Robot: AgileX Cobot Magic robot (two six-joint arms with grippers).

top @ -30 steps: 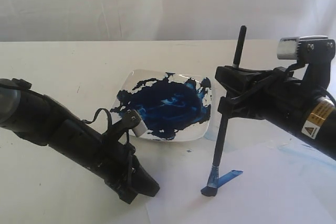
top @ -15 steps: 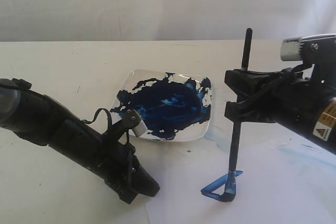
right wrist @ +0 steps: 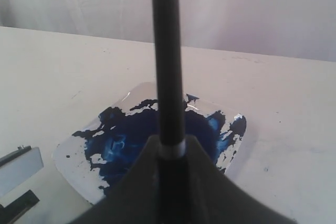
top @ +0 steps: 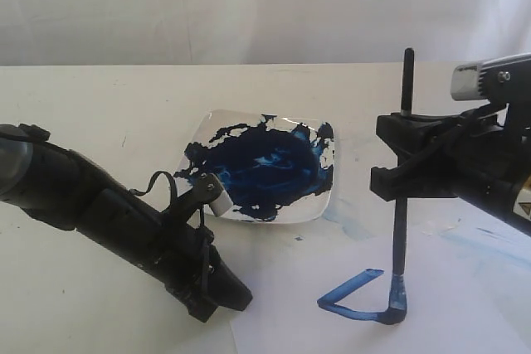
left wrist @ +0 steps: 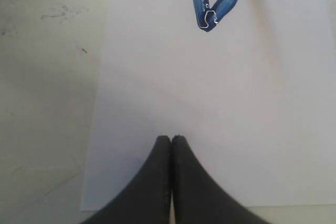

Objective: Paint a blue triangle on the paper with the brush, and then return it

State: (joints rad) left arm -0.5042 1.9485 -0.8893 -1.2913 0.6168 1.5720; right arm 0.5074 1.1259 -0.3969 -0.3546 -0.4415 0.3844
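My right gripper (top: pixel 390 155) is shut on the brush (top: pixel 399 238), which stands upright with its bristles pressed on the paper (top: pixel 465 304). Two glossy strokes of the blue triangle (top: pixel 348 287) meet in a corner at the left. The lower stroke ends under the bristles. In the right wrist view the black handle (right wrist: pixel 167 51) rises from between the fingers of the right gripper (right wrist: pixel 172 145). My left gripper (top: pixel 222 298) lies low at the paper's left edge. The left wrist view shows the left gripper (left wrist: pixel 171 138) shut and empty over the paper (left wrist: pixel 210 103), with the stroke corner (left wrist: pixel 209 18) ahead.
A white square plate (top: pixel 203 134) holding a large dark-blue paint blotch (top: pixel 265 172) sits behind the paper, between the arms. Pale blue smears (top: pixel 348 225) mark the surface right of the plate. A white curtain closes the back.
The right gripper has carried the upright brush to the right across the paper, drawing a second stroke out from the left corner. The left arm has not moved.
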